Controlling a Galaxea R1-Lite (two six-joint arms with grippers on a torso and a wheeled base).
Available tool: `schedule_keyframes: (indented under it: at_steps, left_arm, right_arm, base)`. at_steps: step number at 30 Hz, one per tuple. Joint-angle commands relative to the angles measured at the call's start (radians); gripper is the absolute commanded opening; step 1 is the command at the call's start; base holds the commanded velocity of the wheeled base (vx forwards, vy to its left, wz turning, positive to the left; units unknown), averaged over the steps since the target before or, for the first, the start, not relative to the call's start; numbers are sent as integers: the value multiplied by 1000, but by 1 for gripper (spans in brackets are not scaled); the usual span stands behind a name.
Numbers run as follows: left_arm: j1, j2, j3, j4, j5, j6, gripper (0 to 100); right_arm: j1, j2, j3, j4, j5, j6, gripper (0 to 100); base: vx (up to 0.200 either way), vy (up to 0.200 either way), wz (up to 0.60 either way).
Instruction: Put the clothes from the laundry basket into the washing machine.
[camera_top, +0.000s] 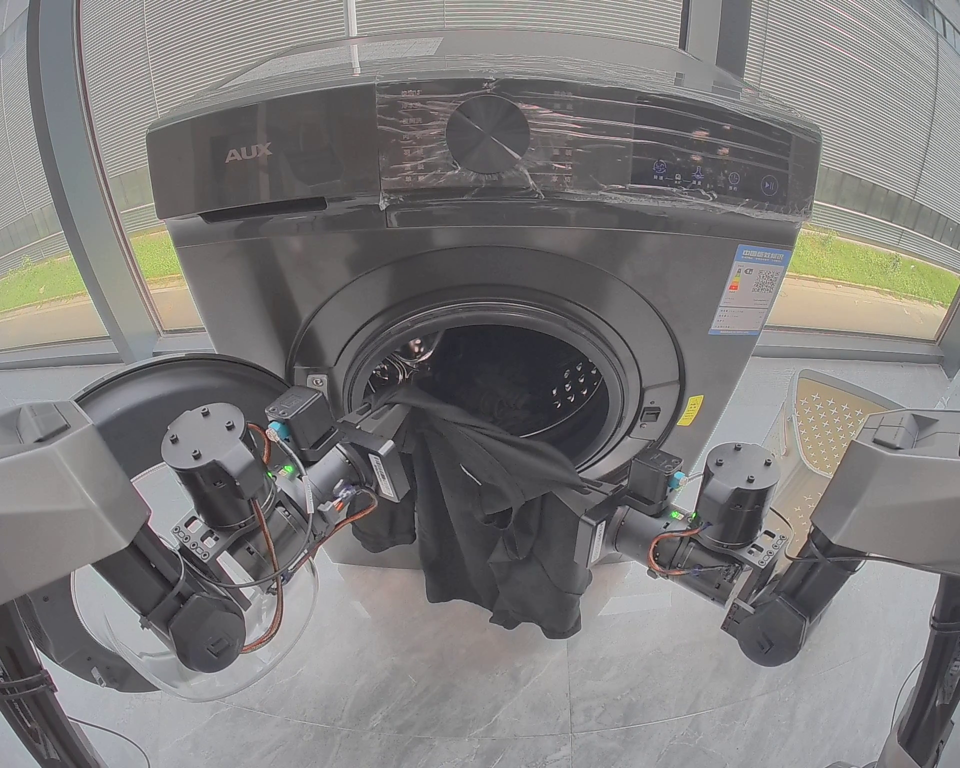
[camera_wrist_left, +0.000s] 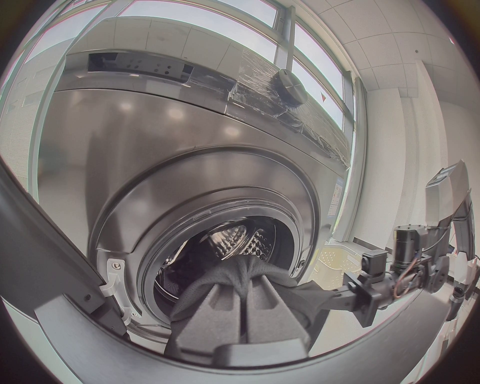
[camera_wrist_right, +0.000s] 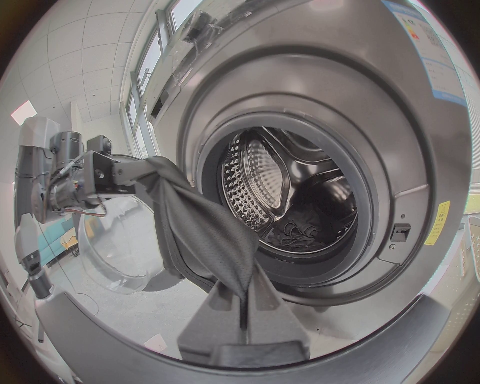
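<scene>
Both left gripper and right gripper have fingers clenched on the black garment; they are together at the drum's opening.

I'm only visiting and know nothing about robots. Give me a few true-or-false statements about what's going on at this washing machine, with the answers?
1. The washing machine's door is shut. False: it stands swung open on the robot's left.
2. The left gripper and right gripper are both shut on one black garment. True.
3. The black garment lies wholly inside the drum. False: it hangs outside, before the opening.
4. Some dark clothing already lies in the drum. True.
</scene>
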Motion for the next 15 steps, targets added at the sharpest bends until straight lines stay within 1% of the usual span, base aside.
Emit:
schedule_keyframes:
  at_steps: [1, 2, 5, 9, 10, 12, 15]
  left_arm:
    - [-17, -16, 9, 0, 4, 0, 0]
    - [-17, -26, 25, -1, 3, 1, 0]
    - [-24, -52, 68, 0, 1, 1, 0]
    - [-35, -82, 118, 0, -3, 3, 0]
    - [-46, -92, 141, 0, -5, 3, 0]
    - [-66, -105, 166, 0, 1, 3, 0]
    - [-92, -98, 158, 2, 6, 4, 0]
  right_arm:
    - [-27, 108, -85, -23, 0, -1, 0]
    - [-35, 141, -121, -29, 0, 1, 0]
    - [-35, 184, -174, -30, 2, 1, 0]
    - [-30, 192, -193, -30, 0, 3, 0]
    - [-28, 194, -196, -30, -1, 3, 100]
    - [-24, 194, -190, -27, -4, 4, 100]
    - [-19, 209, -159, -26, -3, 1, 100]
  base:
    - [0, 0, 0]
    - [0, 0, 0]
    - [0, 0, 0]
    - [0, 0, 0]
    - [0, 0, 0]
    - [0, 0, 0]
    - [0, 0, 0]
